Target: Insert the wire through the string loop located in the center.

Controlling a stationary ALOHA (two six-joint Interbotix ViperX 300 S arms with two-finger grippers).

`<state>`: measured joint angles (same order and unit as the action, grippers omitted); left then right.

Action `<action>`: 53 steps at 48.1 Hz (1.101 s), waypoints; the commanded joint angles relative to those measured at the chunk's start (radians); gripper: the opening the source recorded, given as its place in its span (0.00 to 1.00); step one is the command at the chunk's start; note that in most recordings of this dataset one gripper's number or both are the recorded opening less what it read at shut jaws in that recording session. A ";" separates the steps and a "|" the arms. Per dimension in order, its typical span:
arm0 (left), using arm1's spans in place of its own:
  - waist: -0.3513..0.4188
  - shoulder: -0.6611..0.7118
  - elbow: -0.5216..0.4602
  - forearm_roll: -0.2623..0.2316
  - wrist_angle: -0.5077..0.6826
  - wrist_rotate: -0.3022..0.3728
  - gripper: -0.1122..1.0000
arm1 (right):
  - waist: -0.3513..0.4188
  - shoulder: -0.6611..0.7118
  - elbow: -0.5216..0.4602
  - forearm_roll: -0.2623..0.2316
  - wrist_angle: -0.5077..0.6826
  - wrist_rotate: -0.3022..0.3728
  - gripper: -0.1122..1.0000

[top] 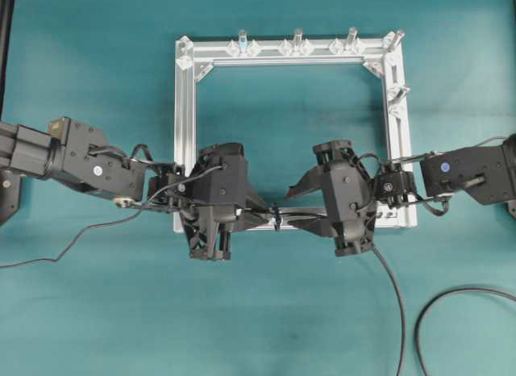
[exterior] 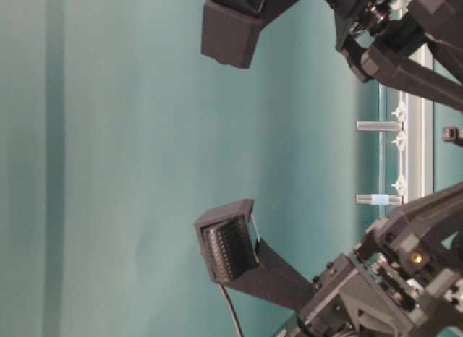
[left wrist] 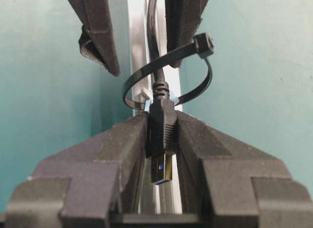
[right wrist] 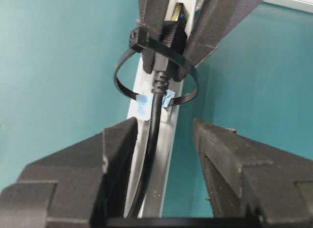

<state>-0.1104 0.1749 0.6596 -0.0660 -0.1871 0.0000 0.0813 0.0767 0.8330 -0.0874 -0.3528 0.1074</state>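
The string loop [left wrist: 195, 61] is a thin black ring tied round the silver frame bar [left wrist: 138, 42]. The wire [left wrist: 161, 125] runs through it: its black plug with the metal tip sits on my side of the loop, and my left gripper [left wrist: 161, 127] is shut on that plug. In the right wrist view the wire [right wrist: 154, 125] lies along the bar [right wrist: 168, 154] and passes the loop [right wrist: 122, 86]. My right gripper [right wrist: 164, 127] stands open around the wire, which lies close to the left finger. From overhead both grippers [top: 260, 217] [top: 297, 205] meet at the loop [top: 276, 217] on the frame's near bar.
The square aluminium frame [top: 185, 110] lies on a teal mat, with upright silver pegs [top: 297, 39] along its far bar and right side. Black cables [top: 391, 287] trail over the mat at the front right, and a thin cable [top: 72, 239] at the left.
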 commanded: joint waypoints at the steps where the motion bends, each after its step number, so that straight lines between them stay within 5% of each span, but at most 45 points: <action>1: -0.002 -0.043 0.002 0.005 -0.002 0.008 0.27 | 0.000 -0.043 -0.005 0.002 -0.002 0.002 0.56; 53: 0.015 -0.284 0.264 0.003 0.063 -0.005 0.27 | 0.000 -0.087 0.029 0.003 0.005 0.005 0.56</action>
<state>-0.0997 -0.0675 0.9158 -0.0644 -0.1258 -0.0015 0.0813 0.0169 0.8744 -0.0859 -0.3451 0.1104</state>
